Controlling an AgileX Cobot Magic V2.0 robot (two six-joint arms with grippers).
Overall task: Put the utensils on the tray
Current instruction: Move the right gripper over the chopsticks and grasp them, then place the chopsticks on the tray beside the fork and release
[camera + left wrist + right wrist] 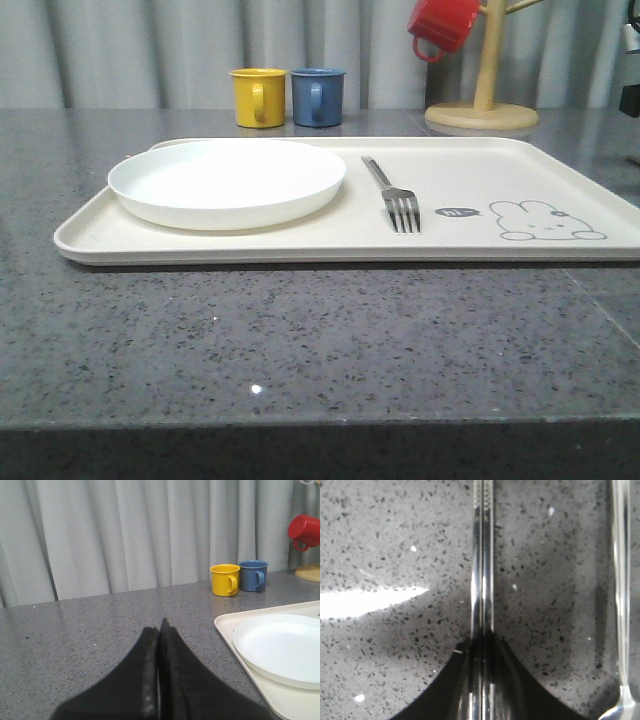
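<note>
A silver fork lies on the cream tray, tines toward the front, between the round white plate and the rabbit drawing. In the right wrist view my right gripper is shut on the pair of chopsticks, which run straight out from between the fingers over the speckled counter. Whether they rest on the counter or hang above it I cannot tell. A spoon's handle lies parallel beside them on the counter. My left gripper is shut and empty, over the counter left of the tray's rim.
A yellow mug and a blue mug stand behind the tray. A red mug hangs on a wooden mug tree at the back right. The plate takes up the tray's left half.
</note>
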